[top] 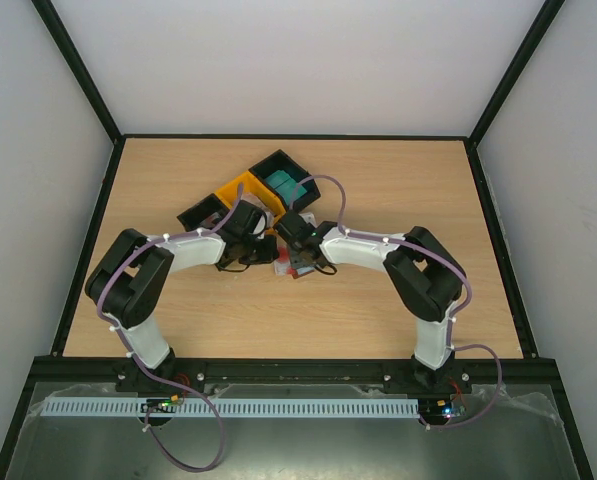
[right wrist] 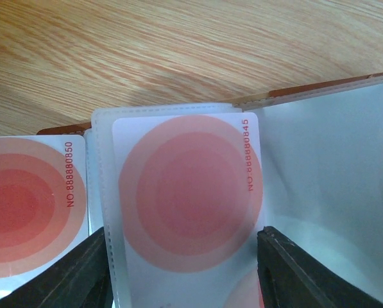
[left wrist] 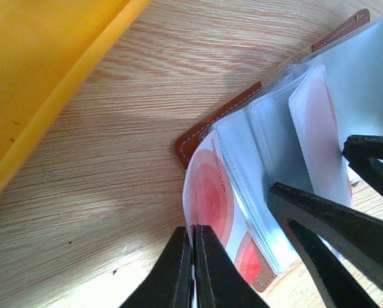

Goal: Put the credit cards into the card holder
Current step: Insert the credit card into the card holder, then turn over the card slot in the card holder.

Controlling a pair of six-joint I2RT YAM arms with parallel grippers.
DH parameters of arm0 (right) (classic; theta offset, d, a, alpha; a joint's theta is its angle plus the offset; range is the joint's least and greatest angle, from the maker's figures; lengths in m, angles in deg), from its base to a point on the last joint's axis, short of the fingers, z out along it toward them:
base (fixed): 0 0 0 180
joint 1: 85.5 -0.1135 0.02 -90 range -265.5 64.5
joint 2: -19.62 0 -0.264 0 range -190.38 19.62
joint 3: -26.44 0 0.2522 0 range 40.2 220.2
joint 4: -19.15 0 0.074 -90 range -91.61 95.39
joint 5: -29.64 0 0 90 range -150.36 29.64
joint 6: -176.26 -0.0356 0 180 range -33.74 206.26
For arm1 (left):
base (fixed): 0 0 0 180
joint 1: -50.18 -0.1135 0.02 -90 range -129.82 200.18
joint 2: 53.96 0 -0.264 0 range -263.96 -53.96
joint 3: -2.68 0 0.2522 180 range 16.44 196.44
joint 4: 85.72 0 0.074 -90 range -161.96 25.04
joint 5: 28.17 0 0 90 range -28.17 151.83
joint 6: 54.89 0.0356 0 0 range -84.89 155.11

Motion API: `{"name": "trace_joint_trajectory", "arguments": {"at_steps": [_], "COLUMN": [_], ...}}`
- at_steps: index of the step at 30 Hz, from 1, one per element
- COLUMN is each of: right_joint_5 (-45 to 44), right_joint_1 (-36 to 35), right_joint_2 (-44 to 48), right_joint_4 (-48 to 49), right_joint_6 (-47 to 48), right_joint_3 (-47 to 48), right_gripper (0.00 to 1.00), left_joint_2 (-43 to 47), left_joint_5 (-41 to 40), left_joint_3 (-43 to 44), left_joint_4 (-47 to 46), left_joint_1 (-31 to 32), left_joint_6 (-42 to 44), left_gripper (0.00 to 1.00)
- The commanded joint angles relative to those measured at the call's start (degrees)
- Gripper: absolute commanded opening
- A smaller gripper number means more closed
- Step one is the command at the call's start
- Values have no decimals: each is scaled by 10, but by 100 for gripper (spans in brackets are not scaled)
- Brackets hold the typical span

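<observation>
The brown card holder (left wrist: 224,114) lies open on the wood, its clear sleeves fanned out. My left gripper (left wrist: 192,256) is shut on the edge of a loose white credit card with red rings (left wrist: 212,192). A second white and red credit card (right wrist: 188,192) sits in a sleeve. My right gripper (right wrist: 183,273) straddles that card across its width, one finger against each long edge. In the top view both grippers meet over the holder (top: 296,266).
A yellow bin (top: 240,190) stands just behind the holder, and its wall (left wrist: 43,77) fills the left wrist view's upper left. Beside it are a black bin (top: 200,212) and another black bin (top: 268,165) holding teal cards (top: 290,187).
</observation>
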Motion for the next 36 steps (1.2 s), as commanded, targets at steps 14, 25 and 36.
{"name": "trace_joint_trajectory", "arguments": {"at_steps": [14,25,36], "right_joint_5": [32,144,120], "right_joint_1": [28,98,109], "right_joint_2": [46,103,110], "right_joint_4": [8,83,82], "right_joint_6": [-13,-48,-39], "right_joint_3": [-30,-107,-118], "right_gripper": [61,61,67], "left_joint_2": [-23,-24,-25], "left_joint_5": [-14,-13,-12], "left_joint_3": [-18,-15,-17], "left_joint_4": [53,56,55], "left_joint_1": [4,4,4], "left_joint_6": [11,13,12], "left_gripper": [3,3,3]}}
